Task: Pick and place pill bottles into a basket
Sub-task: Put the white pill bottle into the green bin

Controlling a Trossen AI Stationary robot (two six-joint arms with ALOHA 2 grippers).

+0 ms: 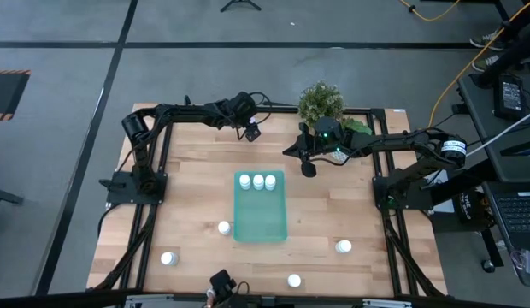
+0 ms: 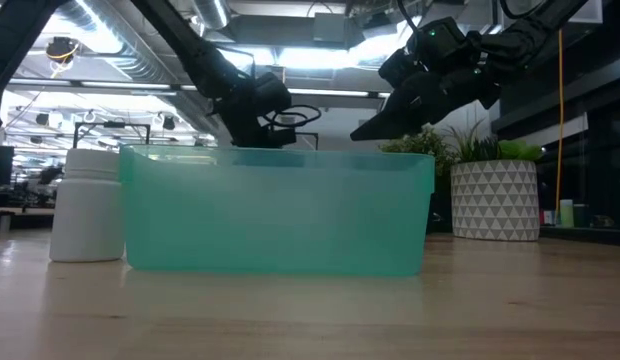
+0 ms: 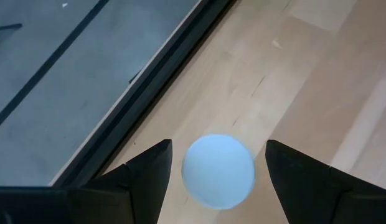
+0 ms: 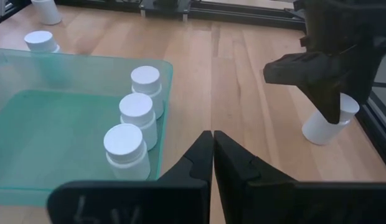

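Note:
The teal basket (image 1: 262,218) lies mid-table with three white pill bottles (image 1: 257,180) in a row at its far end, also seen in the right wrist view (image 4: 137,118). At the table's back, my left gripper (image 1: 250,133) is open and straddles another upright bottle (image 3: 218,169), with a gap on each side. The right wrist view shows that gripper (image 4: 333,109) over the same bottle (image 4: 322,129). My right gripper (image 1: 309,168) hovers shut and holds nothing, just right of the basket's far end. Loose bottles stand at the basket's left (image 1: 224,227), front left (image 1: 167,257), front (image 1: 294,280) and front right (image 1: 344,246).
A potted plant (image 1: 320,103) in a white patterned pot (image 2: 495,200) stands at the back edge, behind my right arm. Black frame rails (image 1: 154,214) run along the table's sides. In the low view a bottle (image 2: 87,205) stands left of the basket (image 2: 275,210).

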